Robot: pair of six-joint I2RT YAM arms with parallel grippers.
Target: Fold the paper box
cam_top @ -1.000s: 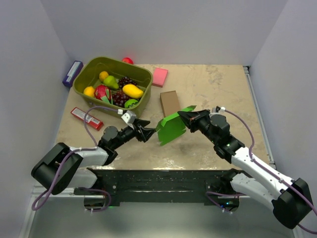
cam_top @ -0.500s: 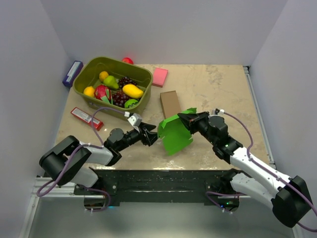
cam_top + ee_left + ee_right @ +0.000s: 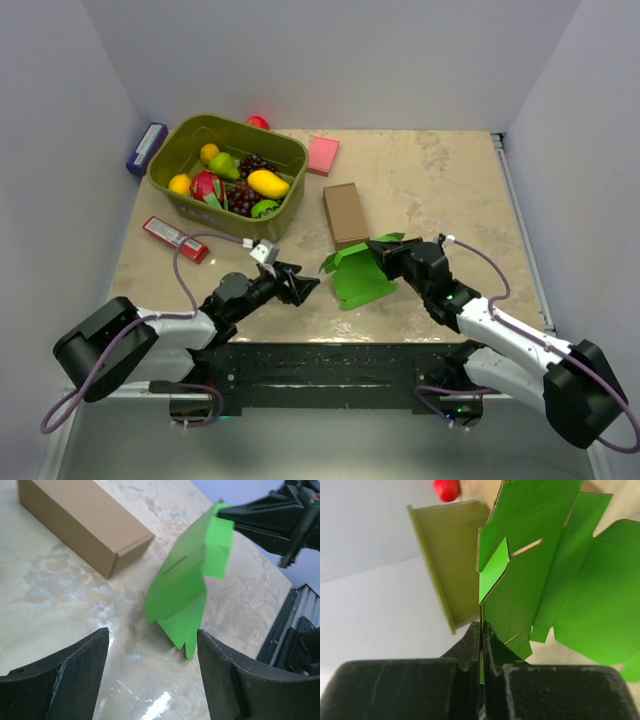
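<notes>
The paper box (image 3: 358, 275) is a bright green die-cut card blank, partly folded, tilted with its lower edge near the table. My right gripper (image 3: 378, 250) is shut on its upper right edge; in the right wrist view (image 3: 481, 630) the fingers pinch the card (image 3: 545, 585). My left gripper (image 3: 305, 285) is open and empty, just left of the blank and apart from it. In the left wrist view the green card (image 3: 192, 580) hangs ahead between my open fingers (image 3: 150, 680).
A brown cardboard box (image 3: 345, 213) lies just behind the blank. An olive bin (image 3: 290, 160) of toy fruit stands at the back left, a pink pad (image 3: 322, 155) beside it. A red packet (image 3: 174, 238) and a purple box (image 3: 146, 147) lie at the left.
My right gripper has brought the green blank down and nearer, toward the table. My left gripper has come down a little and stays open.
</notes>
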